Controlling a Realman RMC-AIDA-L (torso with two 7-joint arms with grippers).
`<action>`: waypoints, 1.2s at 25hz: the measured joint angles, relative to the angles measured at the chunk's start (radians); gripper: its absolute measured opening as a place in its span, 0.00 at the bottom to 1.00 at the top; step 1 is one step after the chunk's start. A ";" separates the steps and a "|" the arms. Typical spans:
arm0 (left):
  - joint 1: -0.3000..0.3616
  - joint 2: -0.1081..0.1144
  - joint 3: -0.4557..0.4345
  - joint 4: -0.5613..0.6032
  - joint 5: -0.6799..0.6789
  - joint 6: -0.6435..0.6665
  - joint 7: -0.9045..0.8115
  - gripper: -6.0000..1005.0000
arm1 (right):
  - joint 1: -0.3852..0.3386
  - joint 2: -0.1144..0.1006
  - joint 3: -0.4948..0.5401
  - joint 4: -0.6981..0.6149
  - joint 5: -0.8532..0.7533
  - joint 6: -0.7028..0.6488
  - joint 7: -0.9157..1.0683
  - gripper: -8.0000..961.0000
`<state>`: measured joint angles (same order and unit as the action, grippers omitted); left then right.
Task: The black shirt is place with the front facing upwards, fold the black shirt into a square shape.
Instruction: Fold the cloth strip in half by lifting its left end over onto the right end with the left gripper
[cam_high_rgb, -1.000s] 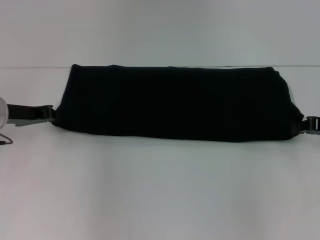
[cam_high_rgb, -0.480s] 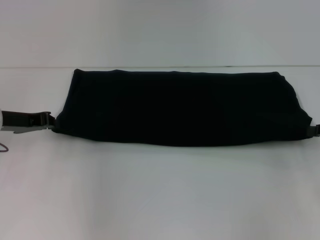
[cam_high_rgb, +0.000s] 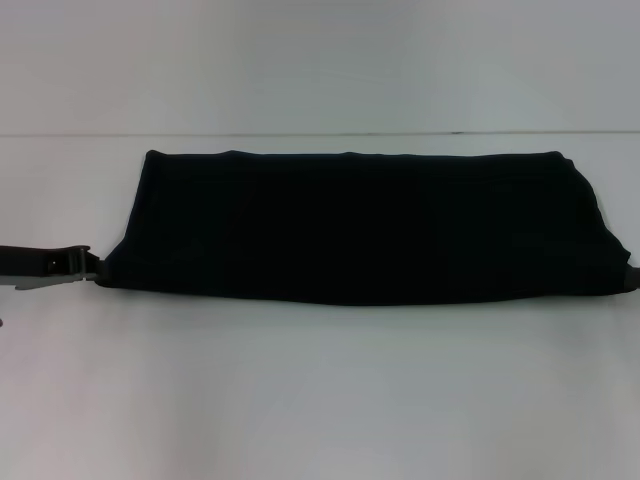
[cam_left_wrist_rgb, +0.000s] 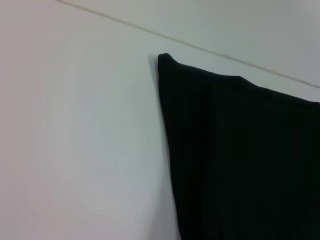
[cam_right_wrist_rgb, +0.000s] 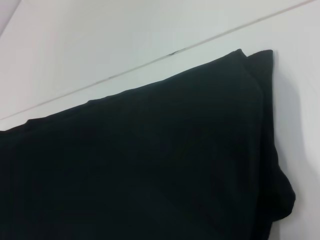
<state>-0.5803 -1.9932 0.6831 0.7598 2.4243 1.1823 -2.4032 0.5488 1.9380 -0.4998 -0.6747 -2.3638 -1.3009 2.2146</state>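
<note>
Black shirt (cam_high_rgb: 360, 225) drawn nearer, wide plain band; lettering apparently hidden.

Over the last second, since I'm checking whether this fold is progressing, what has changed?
The left end effector and right end effector have both drawn toward the robot, each at a near corner of the large black soft cloth shirt. The shirt's near edge has come with them and its far edge has slipped slightly nearer too. Unchanged: the shirt remains a long folded band on the white table.

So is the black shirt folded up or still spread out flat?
Folded. The black shirt lies as a long narrow band on the table; no sleeves show, and doubled layers show at its corner.
</note>
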 joint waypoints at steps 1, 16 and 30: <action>0.001 0.000 0.000 0.000 0.000 0.002 0.002 0.06 | 0.000 0.000 0.003 0.000 0.000 -0.003 -0.003 0.03; -0.007 0.032 -0.106 0.000 -0.099 0.151 0.040 0.22 | -0.025 -0.020 0.125 -0.113 0.042 -0.097 -0.055 0.27; -0.016 0.113 -0.225 -0.151 -0.084 0.425 -0.057 0.72 | 0.008 -0.019 0.144 -0.094 0.278 -0.334 -0.274 0.77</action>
<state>-0.5963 -1.8805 0.4586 0.6091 2.3402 1.6076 -2.4604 0.5563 1.9190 -0.3553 -0.7689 -2.0860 -1.6351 1.9406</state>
